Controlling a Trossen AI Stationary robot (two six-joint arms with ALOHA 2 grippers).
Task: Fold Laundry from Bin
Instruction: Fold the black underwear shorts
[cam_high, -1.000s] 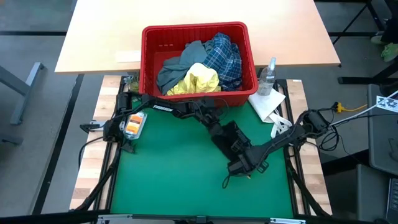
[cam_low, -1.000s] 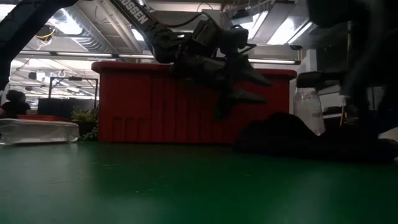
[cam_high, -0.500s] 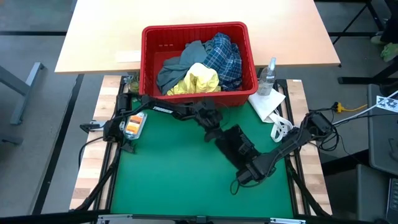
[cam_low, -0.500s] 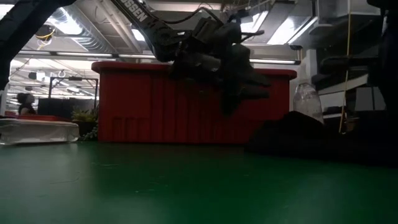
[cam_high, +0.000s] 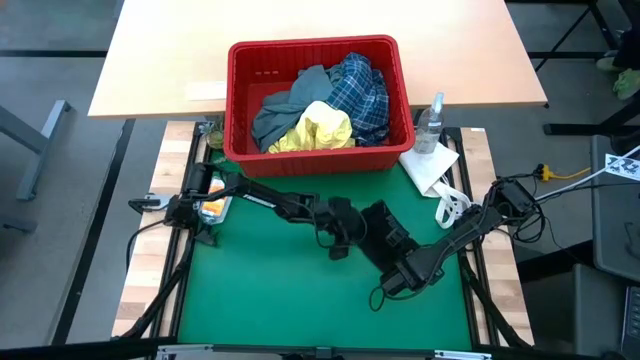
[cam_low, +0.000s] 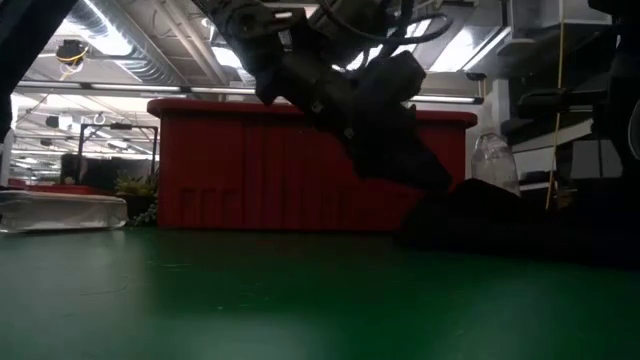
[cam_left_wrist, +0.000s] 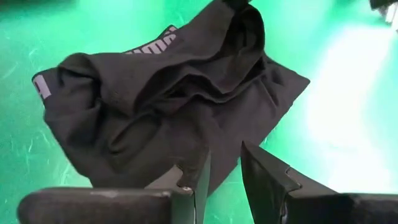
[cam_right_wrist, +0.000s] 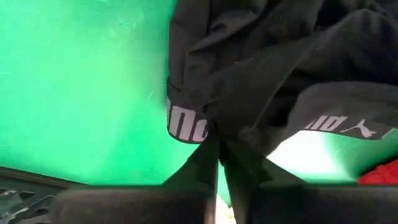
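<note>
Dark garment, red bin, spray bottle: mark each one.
Dark garment (cam_left_wrist: 168, 118): left wrist view, its crumpled middle.
Red bin (cam_high: 240, 100): high view, its left wall.
Spray bottle (cam_high: 431, 125): high view, its clear body, right of the bin.

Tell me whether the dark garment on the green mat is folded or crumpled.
Crumpled. The dark garment lies bunched in loose ridges on the green mat, its waistband twisted, with no flat, squared fold.

Red bin (cam_high: 240, 105) holds yellow (cam_high: 318, 128), blue-white plaid (cam_high: 362, 90) and grey-blue laundry (cam_high: 285, 108); dark navy garment (cam_high: 378, 228) on green mat (cam_high: 260, 280)
</note>
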